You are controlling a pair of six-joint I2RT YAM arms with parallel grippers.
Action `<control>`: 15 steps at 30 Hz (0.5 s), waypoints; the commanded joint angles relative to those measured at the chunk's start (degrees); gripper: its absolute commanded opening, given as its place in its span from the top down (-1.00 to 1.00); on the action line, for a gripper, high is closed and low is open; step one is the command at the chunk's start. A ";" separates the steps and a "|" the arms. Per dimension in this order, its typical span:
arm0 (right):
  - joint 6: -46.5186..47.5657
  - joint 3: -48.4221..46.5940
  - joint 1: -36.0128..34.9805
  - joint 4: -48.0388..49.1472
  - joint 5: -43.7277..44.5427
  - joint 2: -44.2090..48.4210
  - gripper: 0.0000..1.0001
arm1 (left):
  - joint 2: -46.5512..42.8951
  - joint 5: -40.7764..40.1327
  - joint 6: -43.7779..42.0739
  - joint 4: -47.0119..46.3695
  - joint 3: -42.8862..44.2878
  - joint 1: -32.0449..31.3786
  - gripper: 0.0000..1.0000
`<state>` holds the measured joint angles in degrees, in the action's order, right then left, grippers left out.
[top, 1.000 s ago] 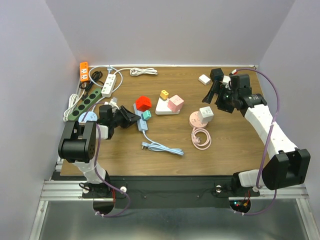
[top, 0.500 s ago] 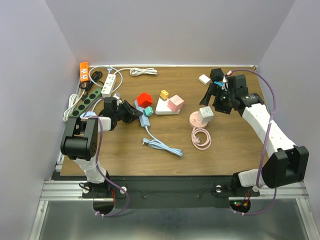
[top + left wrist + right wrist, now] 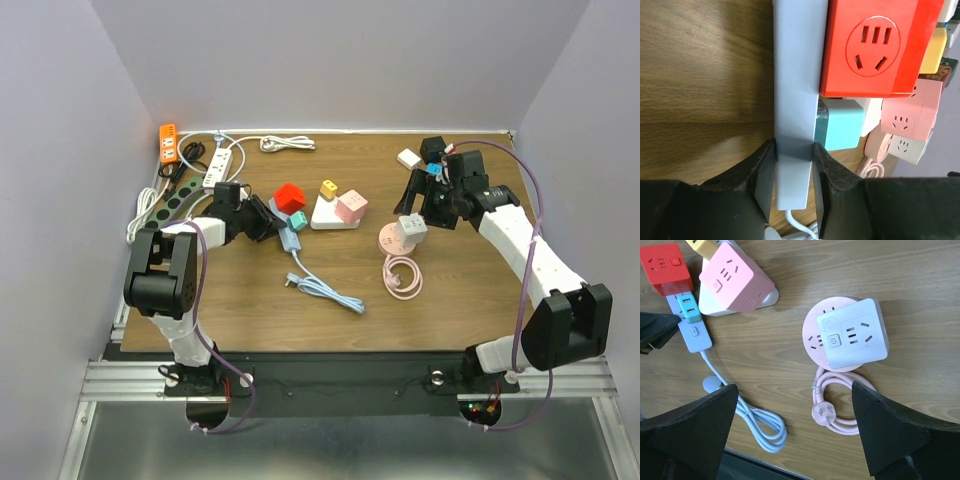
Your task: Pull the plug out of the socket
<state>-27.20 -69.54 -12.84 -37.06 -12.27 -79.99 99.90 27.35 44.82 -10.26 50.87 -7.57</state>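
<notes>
Left gripper [image 3: 792, 149] pinches the pale blue power strip [image 3: 795, 75] across its narrow width, one black finger pressed on each long edge, near the end where the cord leaves. On that strip sit a red cube adapter [image 3: 872, 45] and, just beside it toward the gripper, a teal plug [image 3: 842, 125]; both are seated in the strip, which is held at a tilt above the wooden table [image 3: 460, 290]. The strip's light blue cable [image 3: 757, 422] runs off toward the near edge and ends in a loose fold.

Right gripper [image 3: 795, 386] is spread wide and hangs above the table, holding nothing. Below it, between its fingers in the wrist view, lies a round pink socket [image 3: 812, 340] with a white cube adapter [image 3: 852, 335] plugged into its top, and the socket's pink cord [image 3: 832, 405] coiled just beside it on the near side.

Between the two groups stands a white base [image 3: 767, 297] carrying a pink cube adapter [image 3: 732, 280] and a yellow plug [image 3: 702, 246]. At the far left of the table lie an orange power strip [image 3: 167, 143], a white power strip [image 3: 217, 170] and a dark green power strip [image 3: 170, 207], well apart from both grippers.
</notes>
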 commanded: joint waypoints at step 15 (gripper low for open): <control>2.85 -1.39 -0.17 1.81 -0.12 -0.35 -1.00 | -1.55 -14.52 -5.53 23.53 -6.14 0.81 0.31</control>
<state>-25.45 -69.54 -12.84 -36.91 -12.25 -80.68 96.64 20.86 43.99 -2.79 48.75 -6.26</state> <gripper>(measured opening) 0.997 0.387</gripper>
